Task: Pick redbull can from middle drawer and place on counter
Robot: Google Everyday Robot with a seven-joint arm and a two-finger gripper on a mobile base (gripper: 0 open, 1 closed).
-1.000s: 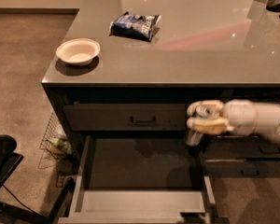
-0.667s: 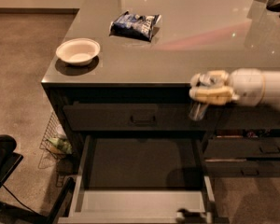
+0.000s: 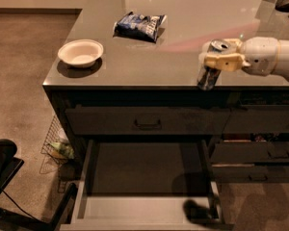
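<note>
kitchen-type room: grey counter (image 3: 183, 57) over drawers (image 3: 147, 121), bowl (image 3: 80, 53), snack bag (image 3: 139, 25); gripper (image 3: 213, 64) clasps redbull can (image 3: 207, 78) at counter's front edge.

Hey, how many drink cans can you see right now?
1. The redbull can is held in the gripper at the counter's front edge, above the open middle drawer. That drawer shows no others; the closed drawers could hide more.

Dim, warm light. The hand (image 3: 220, 61), clamped on the redbull can (image 3: 208, 77) at the front edge of the counter (image 3: 135, 64), shows pale and bright. Beyond the hand a broad white glare and a pinkish streak lie on the counter. Below it the middle drawer (image 3: 144, 170) sits in deep shadow.
</note>
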